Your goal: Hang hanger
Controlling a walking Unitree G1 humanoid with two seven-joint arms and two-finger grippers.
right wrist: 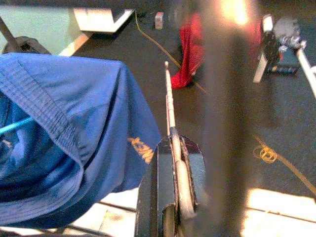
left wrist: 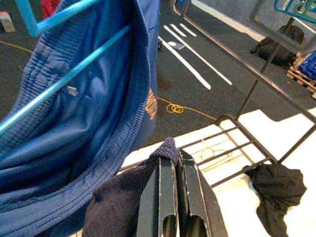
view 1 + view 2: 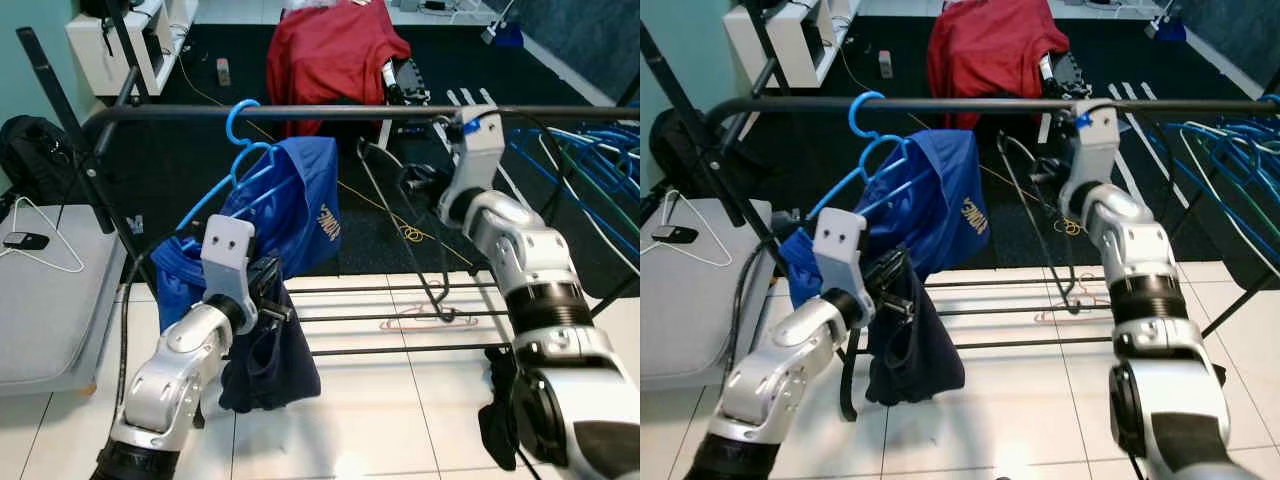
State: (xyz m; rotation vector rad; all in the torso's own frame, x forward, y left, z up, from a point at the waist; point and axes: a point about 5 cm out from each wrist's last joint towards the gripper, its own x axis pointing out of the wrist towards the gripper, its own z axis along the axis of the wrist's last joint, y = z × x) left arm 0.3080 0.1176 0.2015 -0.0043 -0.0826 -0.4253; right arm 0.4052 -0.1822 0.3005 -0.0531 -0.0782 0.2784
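Note:
A blue plastic hanger [image 3: 238, 118] hooks over the black top rail [image 3: 330, 112] of a clothes rack, with blue shorts [image 3: 305, 200] draped on it. Below the shorts my left gripper [image 2: 173, 158] is shut on a dark navy cloth [image 3: 270, 360] that hangs down from its fingers. Just under the rail, right of the shorts, my right gripper [image 1: 175, 143] is shut on the thin wire of a dark hanger [image 1: 169, 103]. That hanger's lower end reaches down to the rack's low bars [image 3: 400, 320].
A red garment [image 3: 335, 50] hangs over a stand behind the rack. At the left is a grey surface [image 3: 50, 300] with a white wire hanger [image 3: 45, 250] and a phone [image 3: 25, 240]. Blue hangers [image 3: 590, 160] pile at the right. A black cloth [image 2: 279, 187] lies on the tiles.

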